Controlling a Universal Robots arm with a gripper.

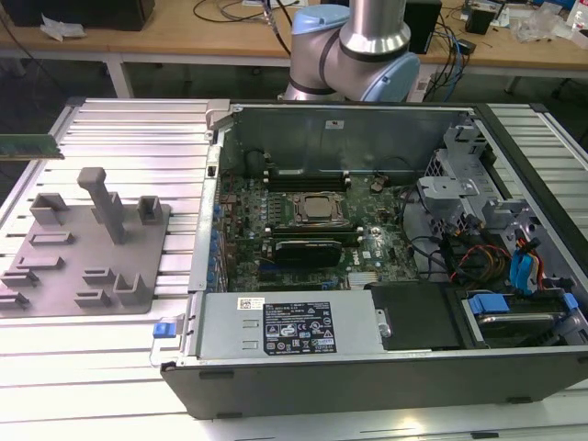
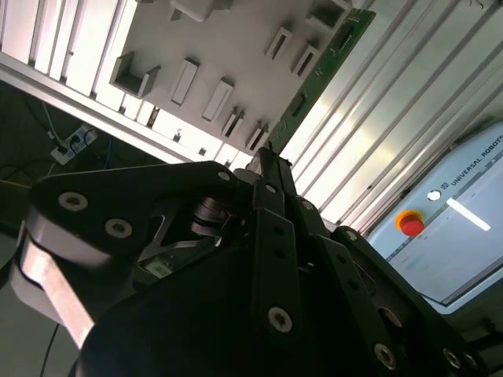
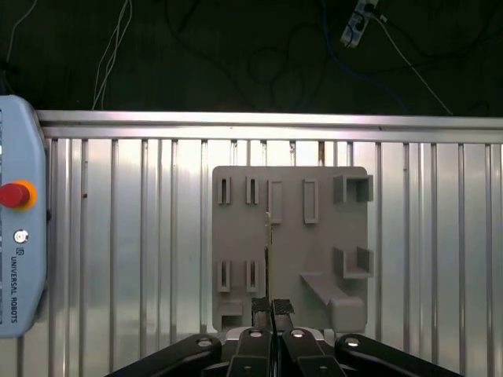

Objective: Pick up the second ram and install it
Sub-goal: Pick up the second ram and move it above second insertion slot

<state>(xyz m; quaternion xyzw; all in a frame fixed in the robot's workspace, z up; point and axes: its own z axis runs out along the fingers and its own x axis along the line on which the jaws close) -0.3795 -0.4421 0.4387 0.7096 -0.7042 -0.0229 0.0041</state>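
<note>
Claw (image 3: 272, 305) clamped on the ram (image 3: 268, 243) over the grey fixture (image 3: 291, 259).
The ribbed metal desk (image 1: 119, 129) carries an open computer case (image 1: 367, 386) and, toward the exterior view's left, the fixture. In the first wrist view the claw's fingers press together on the ram, which is seen edge-on above the fixture's slots. In the second wrist view the green stick juts out from the claw alongside the fixture. In the exterior view it sits at the far left edge, well apart from the case.
</note>
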